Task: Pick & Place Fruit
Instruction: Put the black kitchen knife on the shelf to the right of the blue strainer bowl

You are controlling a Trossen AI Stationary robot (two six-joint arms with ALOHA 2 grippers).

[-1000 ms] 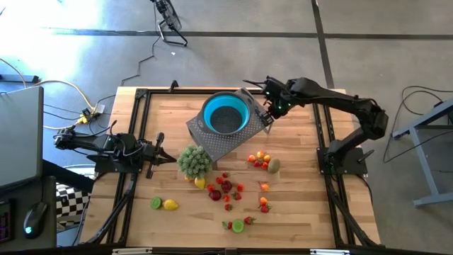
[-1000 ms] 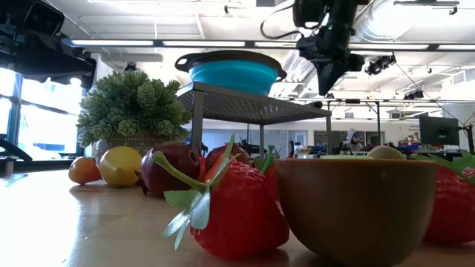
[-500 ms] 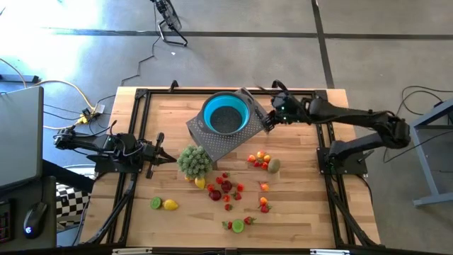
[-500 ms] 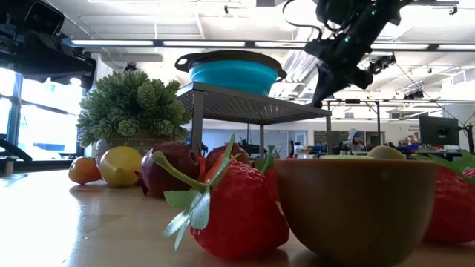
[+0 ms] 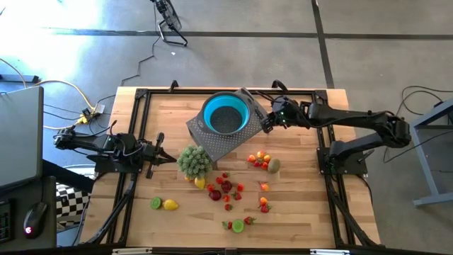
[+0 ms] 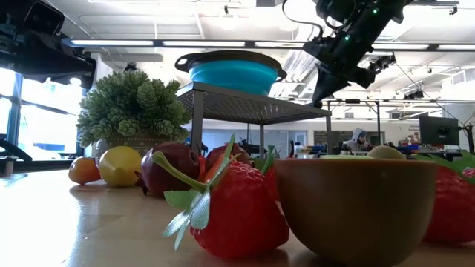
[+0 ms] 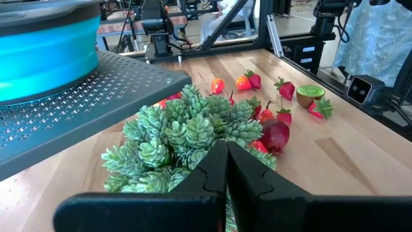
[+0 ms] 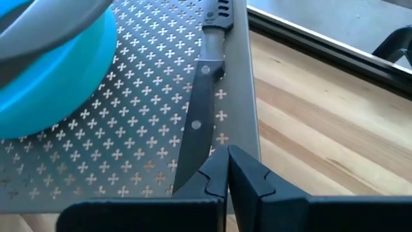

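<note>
From where I stand nothing looks done yet: the left hand [image 5: 164,157] waits closed and empty beside the potted plant [image 5: 195,161], and the fruit [image 5: 226,185] is all loose on the counter [image 5: 297,205]. The pieces are rounded, some with a clear long axis. The blue bowl [image 5: 226,113] on the metal rack [image 5: 225,144] looks empty, and the right hand [image 5: 267,122] hangs pinched shut over the rack's edge by the knife [image 8: 198,119].

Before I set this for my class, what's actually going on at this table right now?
The right gripper hangs shut at the edge of the grey perforated shelf, just above the black-handled knife lying beside the blue bowl. It holds nothing. The left gripper waits shut near the small green plant. The fruit lies scattered on the wooden table, none in the bowl.
</note>
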